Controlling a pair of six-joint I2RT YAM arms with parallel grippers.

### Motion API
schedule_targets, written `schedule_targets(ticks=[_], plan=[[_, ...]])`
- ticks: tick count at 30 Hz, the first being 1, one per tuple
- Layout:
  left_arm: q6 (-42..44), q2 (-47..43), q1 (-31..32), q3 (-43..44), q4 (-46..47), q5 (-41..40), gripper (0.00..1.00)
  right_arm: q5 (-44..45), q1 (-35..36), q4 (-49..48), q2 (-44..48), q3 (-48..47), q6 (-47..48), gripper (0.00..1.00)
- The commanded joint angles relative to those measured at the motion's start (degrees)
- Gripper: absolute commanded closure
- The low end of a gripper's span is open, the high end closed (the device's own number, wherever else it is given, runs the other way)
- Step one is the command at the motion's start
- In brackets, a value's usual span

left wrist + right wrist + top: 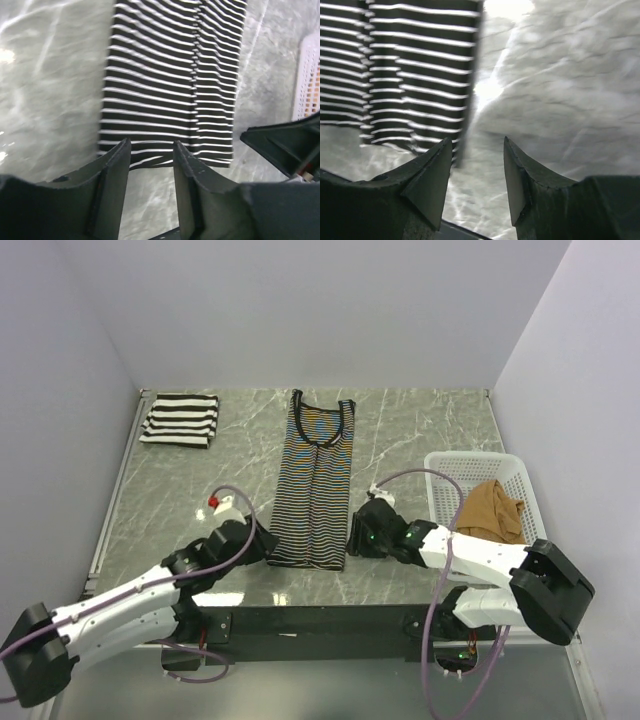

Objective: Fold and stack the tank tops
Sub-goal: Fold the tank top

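A thin-striped tank top (315,485) with dark trim lies flat as a long narrow strip in the middle of the table, neckline at the far end. My left gripper (262,543) sits at its near left corner; in the left wrist view it (151,147) is open, the hem (170,75) showing between the fingertips. My right gripper (355,535) is at the near right corner, open (477,145), with the top's edge (410,65) just left of it. A wide-striped tank top (180,420) lies folded at the back left. A tan tank top (492,510) is crumpled in the basket.
The white lattice basket (450,465) stands at the right edge of the marble table, close to my right arm, and its wall shows in the left wrist view (307,75). Walls close the table on three sides. A dark bar (300,620) runs along the near edge.
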State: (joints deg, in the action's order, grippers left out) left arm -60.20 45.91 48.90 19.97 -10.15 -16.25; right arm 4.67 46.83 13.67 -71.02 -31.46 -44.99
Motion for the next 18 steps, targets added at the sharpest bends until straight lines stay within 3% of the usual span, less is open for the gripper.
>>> schedule_targets(ticks=[1,8,18], plan=[[-5.0,-5.03,0.31,-2.82,1.2,-3.78,0.54,4.81,2.82,-5.41,1.94,0.35,-5.63,0.47],[-8.87,-5.75,0.4,-6.08,-2.06,-7.29,0.52,6.23,5.73,-7.34,1.42,3.25,-10.46,0.43],[-8.88,0.41,0.31,-7.57,2.07,-7.74,0.5,7.46,9.15,-8.92,-2.45,4.74,-12.84,0.44]])
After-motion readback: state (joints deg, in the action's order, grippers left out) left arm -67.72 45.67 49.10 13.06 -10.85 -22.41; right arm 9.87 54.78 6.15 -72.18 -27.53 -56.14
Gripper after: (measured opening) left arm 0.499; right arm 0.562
